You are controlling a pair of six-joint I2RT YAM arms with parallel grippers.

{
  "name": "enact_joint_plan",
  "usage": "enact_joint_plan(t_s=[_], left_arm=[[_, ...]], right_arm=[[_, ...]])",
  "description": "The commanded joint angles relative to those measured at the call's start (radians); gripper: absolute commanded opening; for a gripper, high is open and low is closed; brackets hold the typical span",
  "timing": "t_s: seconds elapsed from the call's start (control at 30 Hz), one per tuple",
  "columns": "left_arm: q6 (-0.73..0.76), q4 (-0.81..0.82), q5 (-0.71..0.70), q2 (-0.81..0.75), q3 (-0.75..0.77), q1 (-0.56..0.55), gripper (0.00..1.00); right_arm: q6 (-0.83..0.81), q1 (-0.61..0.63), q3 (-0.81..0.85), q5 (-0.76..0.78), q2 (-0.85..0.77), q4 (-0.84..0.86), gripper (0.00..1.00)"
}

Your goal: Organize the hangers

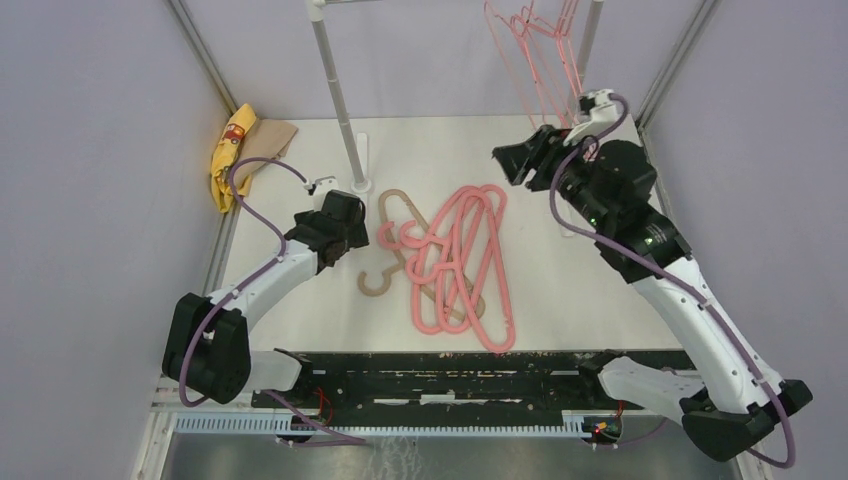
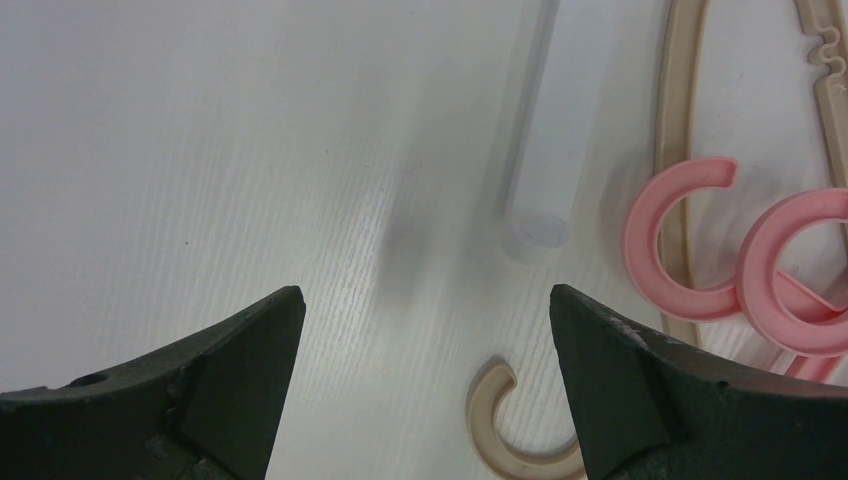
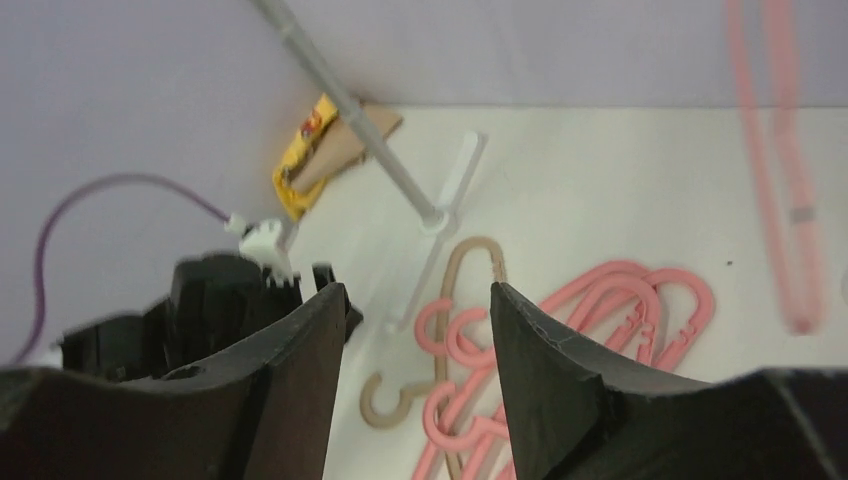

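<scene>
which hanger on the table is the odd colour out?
The tan hanger, at the pile's left edge nearest the left gripper; the others are pink hangers.

White table (image 1: 590,280) carries pink hangers (image 1: 478,250) heaped with a tan hanger (image 1: 374,284) mid-frame; yellow-and-tan cloth (image 1: 232,155) upper left.

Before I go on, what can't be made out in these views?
- Hung pink hangers: hooks cut off by the top view's upper edge; blurred in the right wrist view.
- Pile of pink hangers: overlapping, count unclear from above.
- Tan hanger: partly under pink ones; cut off by the left wrist view's edges.
</scene>
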Motion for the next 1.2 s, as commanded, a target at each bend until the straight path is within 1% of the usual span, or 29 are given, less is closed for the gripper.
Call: enact_joint_plan(t_s=[0.0, 0.1, 0.17, 0.5, 0.6, 0.9, 1.1, 1.17], left_arm=[[-0.02, 0.025, -0.023, -0.001, 0.016, 0.002, 0.99], [-0.021, 0.023, -0.026, -0.006, 0.012, 0.003, 0.99], [-0.02, 0.023, -0.023, -0.003, 0.014, 0.002, 0.99], [-0.023, 0.026, -0.019, 0.006, 0.013, 0.002, 0.99], [-0.022, 0.028, -0.016, 0.015, 0.013, 0.003, 0.99], [-0.022, 0.028, -0.016, 0.028, 0.018, 0.003, 0.99], [-0.023, 0.028, -0.017, 0.027, 0.015, 0.002, 0.99], [-0.022, 0.027, -0.015, 0.025, 0.014, 0.003, 0.99]], right_arm=[[-0.193, 0.184, -0.04, 0.087, 0.035, -0.134, 0.62], [-0.223, 0.279, -0.091, 0.069, 0.088, -0.165, 0.62], [-0.224, 0.304, -0.133, 0.059, 0.13, -0.191, 0.62], [-0.143, 0.317, -0.43, -0.068, 0.284, -0.121, 0.61], [-0.124, 0.34, -0.484, -0.062, 0.3, -0.091, 0.62], [-0.107, 0.383, -0.517, -0.024, 0.375, -0.055, 0.62], [-0.091, 0.428, -0.519, 0.087, 0.435, -0.048, 0.61], [-0.081, 0.431, -0.522, 0.135, 0.45, -0.046, 0.58]])
